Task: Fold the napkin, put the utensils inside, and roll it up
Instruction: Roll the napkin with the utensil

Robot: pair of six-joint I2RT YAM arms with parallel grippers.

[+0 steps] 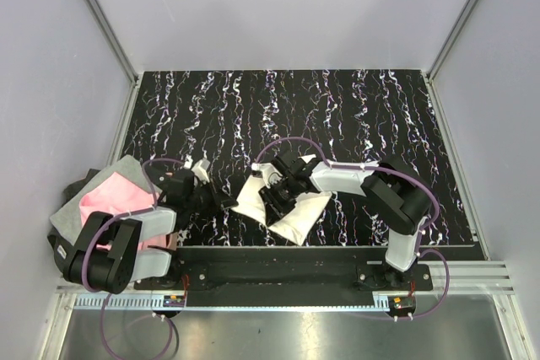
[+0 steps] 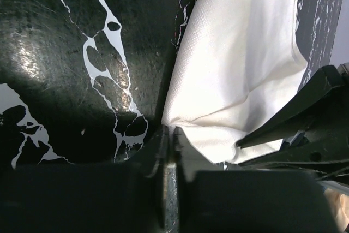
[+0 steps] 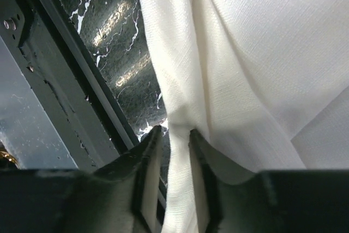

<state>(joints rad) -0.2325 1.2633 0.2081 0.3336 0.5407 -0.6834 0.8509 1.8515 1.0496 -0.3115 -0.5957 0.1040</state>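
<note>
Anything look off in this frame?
Napkin lies bunched, not flat, at the near edge, a fold in the right claw. A pink-grey cloth sits crumpled, straddling the table's left edge under the left arm. No utensils in view.

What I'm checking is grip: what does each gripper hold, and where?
The left gripper pinches the napkin by one corner. Its fold lies between parted fingers of the right gripper; grip unclear.
</note>
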